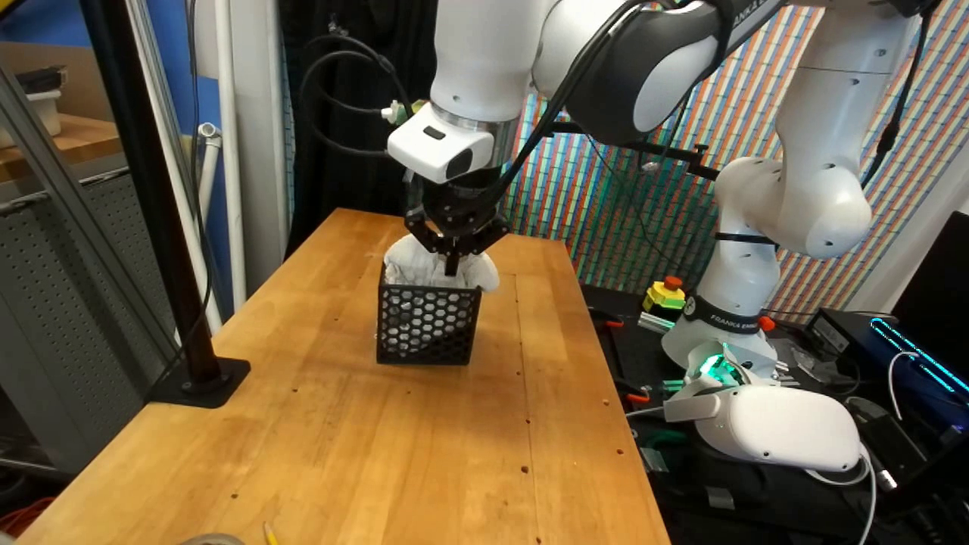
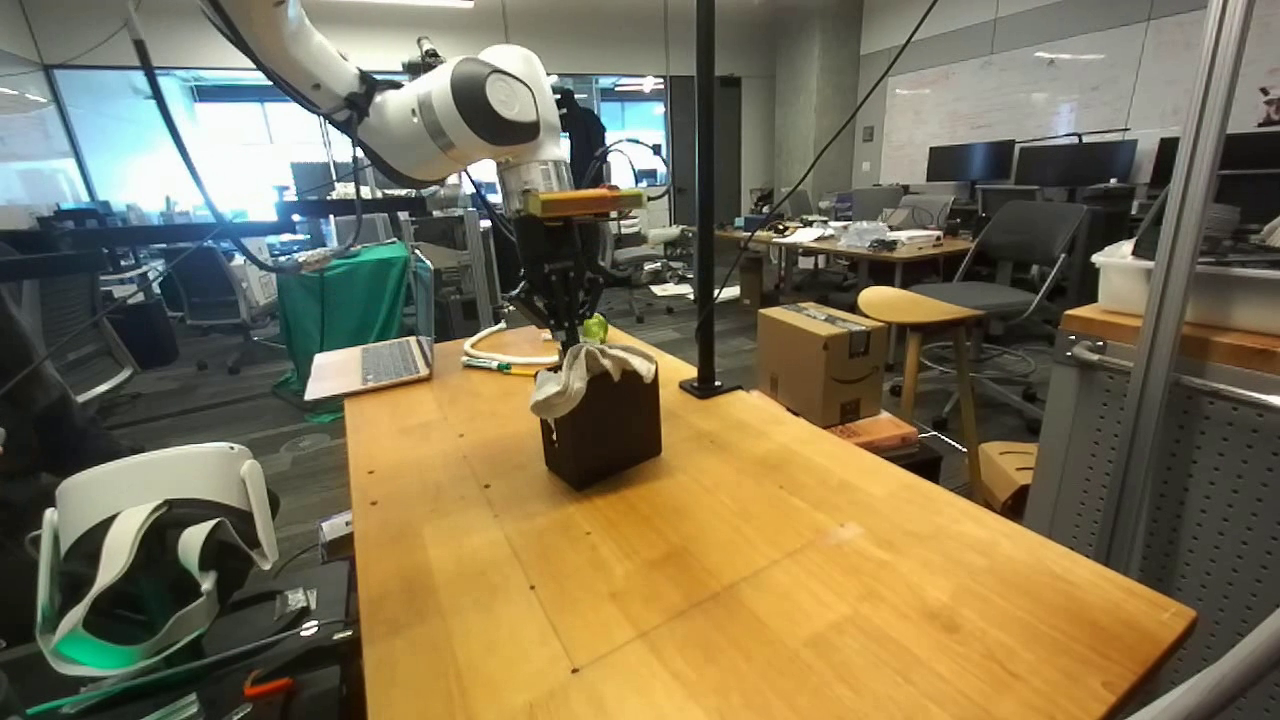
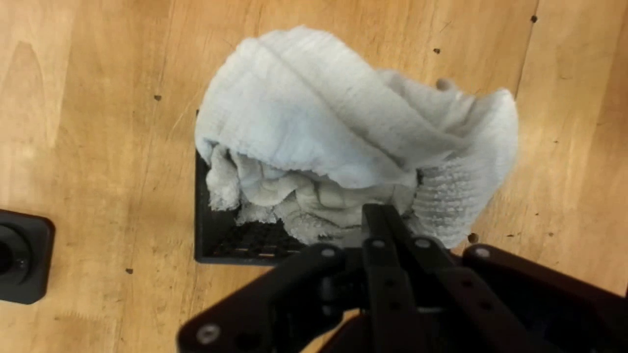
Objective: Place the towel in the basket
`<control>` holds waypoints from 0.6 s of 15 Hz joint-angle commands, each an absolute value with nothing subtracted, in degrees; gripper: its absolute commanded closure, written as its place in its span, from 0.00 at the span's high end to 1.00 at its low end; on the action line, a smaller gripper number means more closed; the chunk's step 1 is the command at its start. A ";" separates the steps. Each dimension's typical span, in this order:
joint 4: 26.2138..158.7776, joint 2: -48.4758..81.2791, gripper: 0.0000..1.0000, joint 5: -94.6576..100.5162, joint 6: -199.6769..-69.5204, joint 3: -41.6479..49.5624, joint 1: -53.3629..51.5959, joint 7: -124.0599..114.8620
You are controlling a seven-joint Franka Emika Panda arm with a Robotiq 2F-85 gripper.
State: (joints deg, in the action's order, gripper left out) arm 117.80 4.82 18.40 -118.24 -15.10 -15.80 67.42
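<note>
White towel (image 3: 304,113), partly inside the black basket (image 2: 608,432), partly slumped over its rim.
Gripper (image 3: 383,210): jaws pressed together at the basket mouth, no cloth visible between. In the wrist view, towel bulk lies far and left, overhang right; tucking inward seems next.

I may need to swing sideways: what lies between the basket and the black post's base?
In the wrist view, only wooden tabletop with a small dark hole lies between the basket and the base; both exterior views agree.
</note>
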 commanded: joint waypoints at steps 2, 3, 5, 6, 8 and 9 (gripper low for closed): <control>121.22 -2.23 0.06 20.40 -115.31 -14.76 -15.14 62.71; 121.64 -3.20 0.05 20.57 -114.93 -14.53 -14.96 62.09; 122.61 -4.97 0.06 20.72 -114.48 -13.97 -14.43 61.63; 123.13 -5.63 0.05 20.80 -114.56 -13.67 -14.15 61.50; 124.01 -6.68 0.05 20.91 -114.74 -13.04 -13.63 61.45; 124.56 -6.99 0.05 20.65 -115.27 -12.57 -13.31 61.87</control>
State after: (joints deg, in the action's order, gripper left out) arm 122.30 -4.21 19.65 -114.90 -13.39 -14.08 62.45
